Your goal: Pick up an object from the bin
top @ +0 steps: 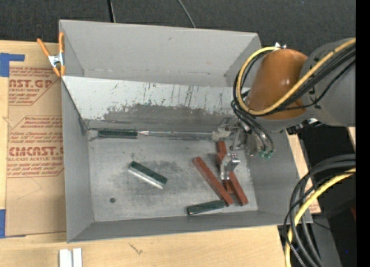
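My gripper (230, 162) is low in the right part of the bin, under the orange wrist cover. It sits directly over a red-brown flat stick (238, 192) that runs from near the back wall toward the front right. The gripper body hides part of the stick's middle. A second red-brown stick (211, 179) lies just to its left, slanted the same way, and the two lower ends nearly meet. A short dark green bar (206, 207) lies at the front wall, just below the sticks.
A silver and green bar (147, 174) lies slanted in the middle left of the floor. A long thin rod with a dark green handle (117, 134) rests along the foot of the back wall. The arm and its cables overhang the bin's right wall.
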### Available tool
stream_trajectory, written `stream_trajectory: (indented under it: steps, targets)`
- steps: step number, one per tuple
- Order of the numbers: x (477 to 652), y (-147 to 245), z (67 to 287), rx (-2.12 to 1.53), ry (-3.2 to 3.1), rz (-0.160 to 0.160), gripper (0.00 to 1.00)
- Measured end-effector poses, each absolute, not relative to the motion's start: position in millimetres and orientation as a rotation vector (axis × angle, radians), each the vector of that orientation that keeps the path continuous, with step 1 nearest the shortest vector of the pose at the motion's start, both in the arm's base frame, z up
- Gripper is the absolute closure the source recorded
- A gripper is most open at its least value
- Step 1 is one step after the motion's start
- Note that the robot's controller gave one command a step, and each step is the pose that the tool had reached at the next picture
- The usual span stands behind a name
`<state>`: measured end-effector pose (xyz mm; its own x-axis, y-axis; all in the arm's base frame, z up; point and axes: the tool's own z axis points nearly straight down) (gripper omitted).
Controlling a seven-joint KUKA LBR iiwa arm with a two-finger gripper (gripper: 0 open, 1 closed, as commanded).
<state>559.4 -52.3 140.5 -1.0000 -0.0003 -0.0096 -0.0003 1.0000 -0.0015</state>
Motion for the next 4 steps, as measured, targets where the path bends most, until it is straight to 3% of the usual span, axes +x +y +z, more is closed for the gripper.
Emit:
stream_trajectory:
  steps: [1, 2, 3, 4]
  targets:
    - [553.3, -47, 101, 0.224, 3.135, 0.002, 0.00]
    - [565.2, -90, 88, 0.214, 3.132, 0.004, 0.00]
    - [573.3, -108, 84, 0.269, 3.121, -0.004, 0.00]
    - [588.9, -137, 74, -0.152, 3.129, 0.002, 1.00]
